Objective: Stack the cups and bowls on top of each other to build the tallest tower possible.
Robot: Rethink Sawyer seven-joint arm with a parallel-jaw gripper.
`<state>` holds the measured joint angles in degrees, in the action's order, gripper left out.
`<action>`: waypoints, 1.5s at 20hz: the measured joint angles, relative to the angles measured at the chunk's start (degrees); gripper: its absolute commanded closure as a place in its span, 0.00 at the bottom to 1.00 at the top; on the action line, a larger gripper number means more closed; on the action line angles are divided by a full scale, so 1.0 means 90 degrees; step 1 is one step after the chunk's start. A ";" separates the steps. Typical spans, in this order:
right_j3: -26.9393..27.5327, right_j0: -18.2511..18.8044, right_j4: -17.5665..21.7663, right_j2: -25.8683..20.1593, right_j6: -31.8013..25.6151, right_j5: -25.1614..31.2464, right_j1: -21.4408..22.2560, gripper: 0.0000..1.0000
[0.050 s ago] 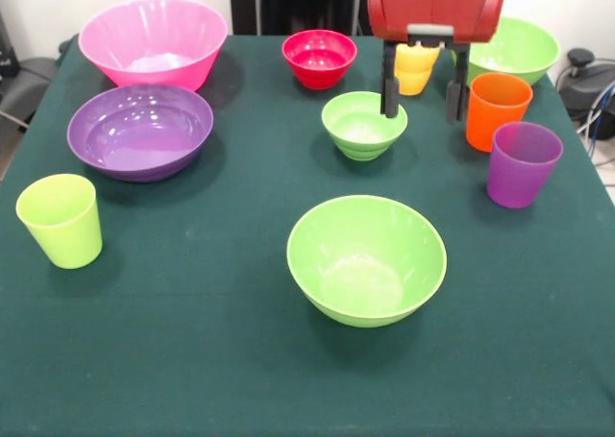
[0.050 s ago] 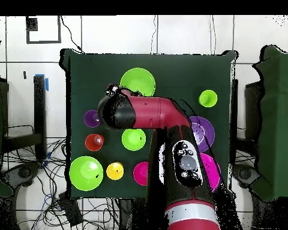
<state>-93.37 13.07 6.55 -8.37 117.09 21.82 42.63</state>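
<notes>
My gripper (image 1: 423,96) hangs open over the far right of the table, with nothing between its fingers. Its left finger (image 1: 390,84) hangs at the small lime green bowl's (image 1: 363,123) right rim. Its right finger (image 1: 456,87) is just left of the orange cup (image 1: 497,109). The yellow-orange cup (image 1: 415,67) stands behind the fingers. A translucent purple cup (image 1: 522,163) stands in front of the orange one. The lime green cup (image 1: 61,219) is at the near left. Every bowl stands alone: pink (image 1: 154,41), purple (image 1: 140,130), red (image 1: 319,57), the small lime green one, a large green one (image 1: 366,258) and a green one at the back right (image 1: 514,48).
From above, the red arm (image 2: 164,117) covers part of the purple bowl (image 2: 201,129) and the pink bowl (image 2: 211,172). The dark green tablecloth (image 1: 192,360) covers the whole table. Cables and chairs surround the table.
</notes>
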 measured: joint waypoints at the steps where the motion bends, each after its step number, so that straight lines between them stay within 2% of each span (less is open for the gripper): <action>1: -0.0091 -0.0004 -0.0002 0.0014 0.0000 -0.0001 0.0047 0.00; 18: -0.1477 -0.0470 -0.0185 0.0617 0.0144 -0.0048 0.0263 0.00; 21: -0.1757 -0.0526 -0.0251 0.0759 0.0281 -0.0276 0.0252 0.00; 30: -0.1953 -0.0513 -0.0280 0.0955 0.0412 -0.0931 -0.0045 0.00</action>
<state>-110.95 8.45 4.03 0.23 120.80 13.44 42.23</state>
